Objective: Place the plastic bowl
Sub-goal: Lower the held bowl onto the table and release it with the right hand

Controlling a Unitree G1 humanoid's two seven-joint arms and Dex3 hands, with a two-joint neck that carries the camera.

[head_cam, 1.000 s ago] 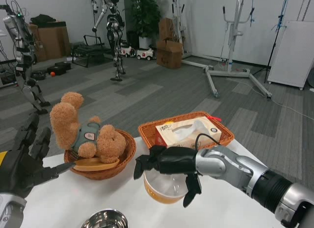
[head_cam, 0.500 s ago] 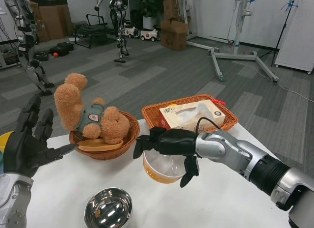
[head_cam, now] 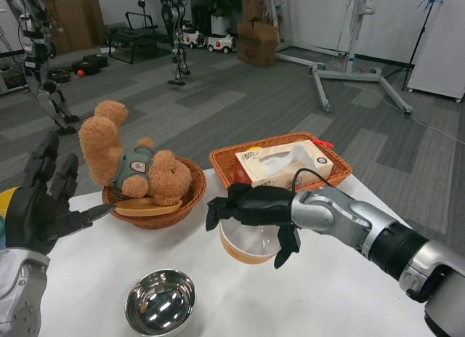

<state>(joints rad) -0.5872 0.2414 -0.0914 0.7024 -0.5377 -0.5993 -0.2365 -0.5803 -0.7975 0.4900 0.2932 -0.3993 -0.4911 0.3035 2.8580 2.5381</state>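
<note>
From the head view, the right hand [head_cam: 251, 210] grips the plastic bowl [head_cam: 249, 242] from above at mid-table, fingers curled over its rim. The left hand [head_cam: 40, 206] waits at the left edge, fingers spread, holding nothing. A metal bowl [head_cam: 160, 302] sits near-left of the plastic bowl.

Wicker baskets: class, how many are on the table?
2. A round basket at the back left holds a teddy bear; a rectangular basket at the back right holds a tissue box. None seems hidden.
</note>
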